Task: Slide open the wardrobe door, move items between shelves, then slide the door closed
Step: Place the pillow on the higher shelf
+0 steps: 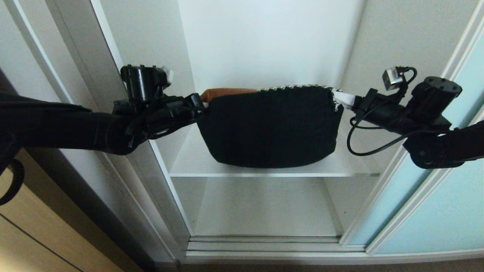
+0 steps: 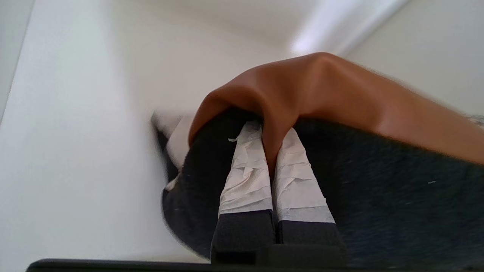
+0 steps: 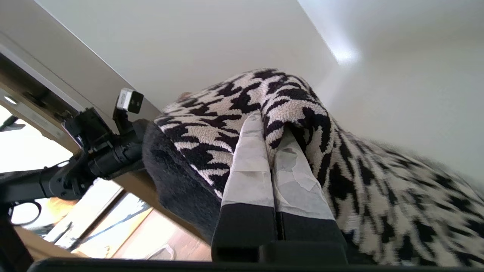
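Held between both arms in the open white wardrobe compartment: a rectangular cushion (image 1: 270, 128), black plush back toward the head camera, only a thin strip of houndstooth and a rust-brown corner showing along its upper edge. Hard to tell whether its bottom edge rests on the flat white laminate shelf (image 1: 348, 166) or hangs just above it. Below, a second white shelf board (image 1: 264, 211), its far corners hidden under the first.

Left gripper (image 2: 270, 151) clamped tight on a fold of the rust-brown leather-like patch at the cushion's left end, white-taped fingers (image 2: 247, 173) pressed nearly together with the fabric pinched between. In the head view those fingertips mostly lost against the black cushion.

Right gripper (image 3: 270, 132) closed on a bunched ridge of black-and-white houndstooth weave at the right end, taped fingers (image 3: 249, 170) buried in the pile at their tips.

Frosted pale aqua-blue glass sliding door with silvery-white frame (image 1: 446, 211) pushed to the right, cut off by the picture's edge. Beige-grey patch just visible at the cushion's end in the left wrist view.
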Robot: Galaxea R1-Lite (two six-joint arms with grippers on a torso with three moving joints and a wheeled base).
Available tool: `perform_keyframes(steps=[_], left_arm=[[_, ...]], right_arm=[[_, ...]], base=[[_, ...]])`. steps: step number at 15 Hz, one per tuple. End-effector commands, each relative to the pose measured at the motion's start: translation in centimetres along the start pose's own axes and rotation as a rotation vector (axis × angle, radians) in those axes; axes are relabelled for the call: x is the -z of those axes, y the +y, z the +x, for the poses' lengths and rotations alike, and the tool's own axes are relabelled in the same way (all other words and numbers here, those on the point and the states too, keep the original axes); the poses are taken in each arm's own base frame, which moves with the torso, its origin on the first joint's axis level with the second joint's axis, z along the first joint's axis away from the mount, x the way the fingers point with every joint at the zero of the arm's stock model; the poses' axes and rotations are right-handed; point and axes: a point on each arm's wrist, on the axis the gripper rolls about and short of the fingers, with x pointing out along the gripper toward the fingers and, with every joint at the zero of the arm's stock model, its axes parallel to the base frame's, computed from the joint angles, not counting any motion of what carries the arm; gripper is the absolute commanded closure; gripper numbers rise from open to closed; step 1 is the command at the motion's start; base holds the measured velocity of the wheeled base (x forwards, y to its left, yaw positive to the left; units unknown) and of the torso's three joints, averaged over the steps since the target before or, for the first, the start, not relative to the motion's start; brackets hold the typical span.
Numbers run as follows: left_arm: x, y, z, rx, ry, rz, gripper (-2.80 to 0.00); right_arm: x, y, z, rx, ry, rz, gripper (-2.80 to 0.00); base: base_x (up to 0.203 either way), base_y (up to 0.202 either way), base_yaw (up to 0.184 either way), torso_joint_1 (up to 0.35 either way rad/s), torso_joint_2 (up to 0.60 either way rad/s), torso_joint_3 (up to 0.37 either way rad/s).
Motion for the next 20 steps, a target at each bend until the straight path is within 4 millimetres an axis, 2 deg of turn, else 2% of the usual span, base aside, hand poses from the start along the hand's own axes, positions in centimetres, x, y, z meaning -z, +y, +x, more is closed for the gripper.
perform_keyframes(steps=[1,5,7,11,13,16,20], left_arm=[[2.2,0.9,-1.1,-0.032,0.086,-0.014,0.0],[5.7,2.4,-1.9,-0.038,0.238,-0.045,0.0],[7.5,3.3,-2.1,-0.068,0.301,-0.056,0.0],[10.2,5.3,0.7,-0.117,0.384,-0.078,0.0],[10.4,6.5,2.4,-0.134,0.369,-0.089,0.0],[10.4,8.1,5.5,-0.168,0.317,-0.089,0.0],[7.9,7.5,8.0,-0.188,0.235,-0.082,0.0]], right_arm=[[2.5,-1.6,-1.6,0.029,0.041,0.051,0.0],[5.5,-2.1,-4.6,0.053,0.102,0.113,0.0],[6.8,-2.9,-5.2,0.085,0.125,0.159,0.0],[8.2,-6.0,-4.6,0.133,0.151,0.222,0.0],[8.0,-7.5,-4.0,0.156,0.15,0.238,0.0],[6.8,-9.9,-2.1,0.212,0.159,0.288,0.0],[4.5,-11.2,1.2,0.335,0.173,0.371,0.0]], base=[[0.0,0.0,0.0,0.0,0.0,0.0],[0.0,0.0,0.0,0.0,0.0,0.0],[0.0,0.0,0.0,0.0,0.0,0.0],[0.0,0.0,0.0,0.0,0.0,0.0],[0.0,0.0,0.0,0.0,0.0,0.0],[0.0,0.0,0.0,0.0,0.0,0.0],[0.0,0.0,0.0,0.0,0.0,0.0]])
